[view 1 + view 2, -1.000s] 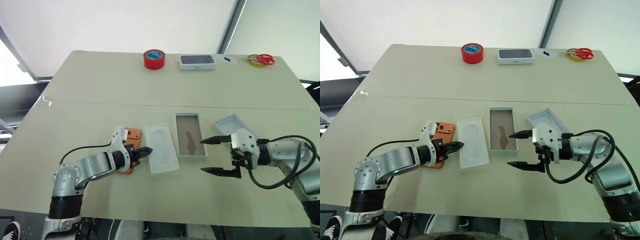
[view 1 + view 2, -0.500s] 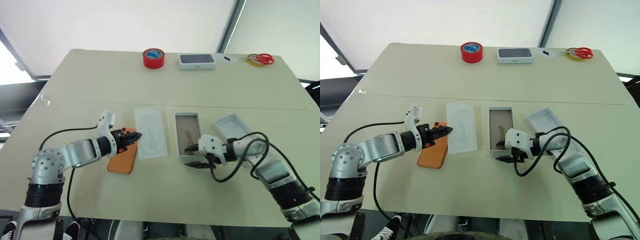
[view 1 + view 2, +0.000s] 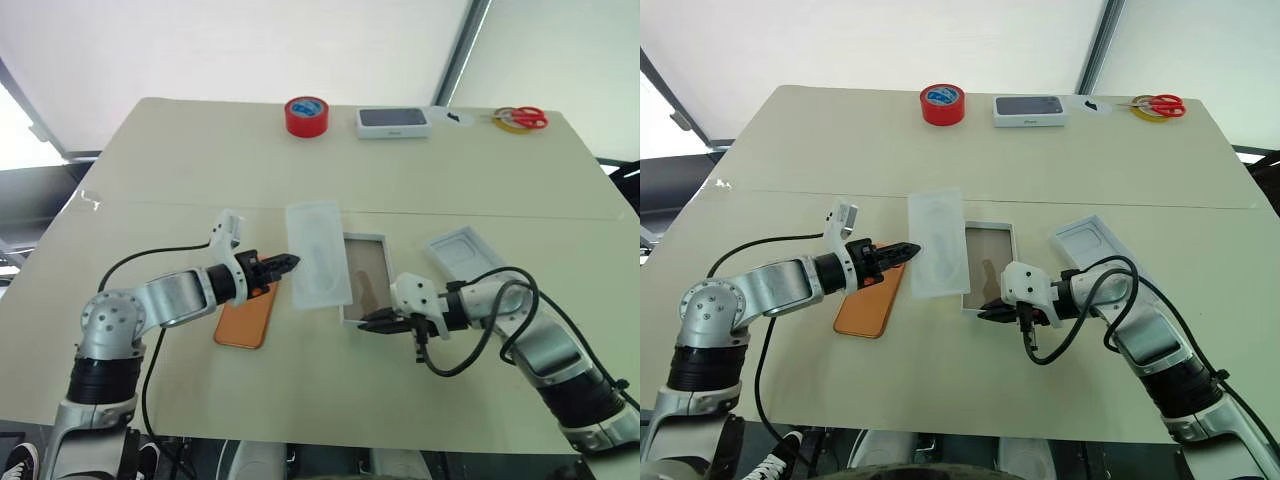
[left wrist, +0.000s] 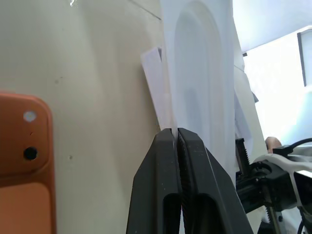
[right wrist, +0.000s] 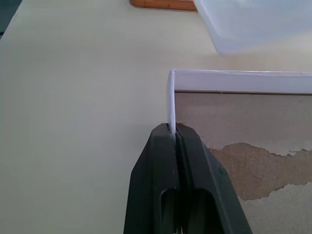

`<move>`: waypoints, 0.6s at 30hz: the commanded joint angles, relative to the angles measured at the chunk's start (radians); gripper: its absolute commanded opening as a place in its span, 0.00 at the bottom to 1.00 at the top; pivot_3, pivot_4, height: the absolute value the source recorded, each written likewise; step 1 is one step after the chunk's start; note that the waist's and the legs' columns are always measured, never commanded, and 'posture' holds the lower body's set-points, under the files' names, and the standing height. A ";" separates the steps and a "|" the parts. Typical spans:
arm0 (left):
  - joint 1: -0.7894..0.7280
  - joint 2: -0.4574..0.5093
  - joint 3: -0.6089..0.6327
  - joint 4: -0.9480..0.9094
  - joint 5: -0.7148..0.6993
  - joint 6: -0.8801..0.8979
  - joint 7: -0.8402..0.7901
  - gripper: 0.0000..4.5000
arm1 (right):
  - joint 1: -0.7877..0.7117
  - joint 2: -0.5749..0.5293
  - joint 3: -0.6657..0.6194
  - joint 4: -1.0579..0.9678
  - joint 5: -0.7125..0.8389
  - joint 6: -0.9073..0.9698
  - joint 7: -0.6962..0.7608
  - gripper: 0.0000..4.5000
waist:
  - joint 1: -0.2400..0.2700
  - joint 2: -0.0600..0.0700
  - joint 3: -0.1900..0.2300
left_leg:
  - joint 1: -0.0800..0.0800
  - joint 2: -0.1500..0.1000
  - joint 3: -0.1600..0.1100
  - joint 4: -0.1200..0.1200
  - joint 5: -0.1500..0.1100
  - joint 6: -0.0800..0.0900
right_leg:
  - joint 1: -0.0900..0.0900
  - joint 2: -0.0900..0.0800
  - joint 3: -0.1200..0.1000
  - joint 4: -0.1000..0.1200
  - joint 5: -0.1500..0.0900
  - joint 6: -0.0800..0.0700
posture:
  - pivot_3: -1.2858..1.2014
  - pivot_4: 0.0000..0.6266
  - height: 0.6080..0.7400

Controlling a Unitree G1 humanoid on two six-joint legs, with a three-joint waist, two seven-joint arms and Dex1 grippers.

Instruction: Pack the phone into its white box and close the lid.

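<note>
Orange, the 1 phone (image 3: 247, 316) lies flat on the tabletop (image 3: 180, 170) by the left end effector (image 3: 289, 264), which pinches the 1 thin white insert (image 3: 318, 252). The right end effector (image 3: 368, 322) is clamped on the white box (image 3: 365, 281) wall; the 1 lid (image 3: 462, 252) waits nearby. Best steady that box and set the insert well aside.

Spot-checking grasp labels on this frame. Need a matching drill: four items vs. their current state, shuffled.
Items:
1. phone
2. white box
3. insert
4. lid

States:
A. edge pinched by left hand
B. wall pinched by right hand
C. lying free on table, back up
D. lying open side up, beyond the right arm

Pairs: 1-C, 2-B, 3-A, 4-D
</note>
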 commanded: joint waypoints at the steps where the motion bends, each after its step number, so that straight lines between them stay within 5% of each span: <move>1: -0.032 -0.026 -0.026 0.011 0.052 -0.006 -0.036 0.00 | -0.007 0.014 -0.021 -0.039 0.042 0.042 -0.012 0.14 | 0.000 0.000 0.000 | 0.000 0.000 0.000 0.000 0.000 0.000 | 0.000 0.000 0.000 0.000 0.000 0.000 | 0.52 0.24 0.92; 3: -0.040 -0.040 -0.040 0.020 0.095 -0.003 -0.063 0.00 | -0.005 0.013 -0.034 -0.050 0.046 0.031 -0.018 0.29 | 0.000 0.000 0.000 | 0.000 0.000 0.000 0.000 0.000 0.000 | 0.000 0.000 0.000 0.000 0.000 0.000 | 0.52 0.24 0.92; 7: -0.062 -0.072 -0.051 0.047 0.147 0.004 -0.099 0.00 | 0.015 -0.018 -0.077 -0.067 0.056 0.004 -0.021 0.77 | 0.001 0.000 0.000 | 0.000 0.000 0.000 0.000 0.000 0.000 | 0.000 0.001 0.000 0.000 0.000 0.000 | 0.52 0.24 0.92; 18: -0.174 -0.216 -0.095 0.175 0.314 0.044 -0.201 0.00 | 0.056 -0.122 -0.361 0.144 0.123 -0.144 -0.002 0.77 | 0.001 -0.003 0.002 | 0.000 -0.001 0.000 0.000 0.000 0.000 | 0.000 0.000 -0.001 0.000 0.000 0.000 | 0.52 0.24 0.92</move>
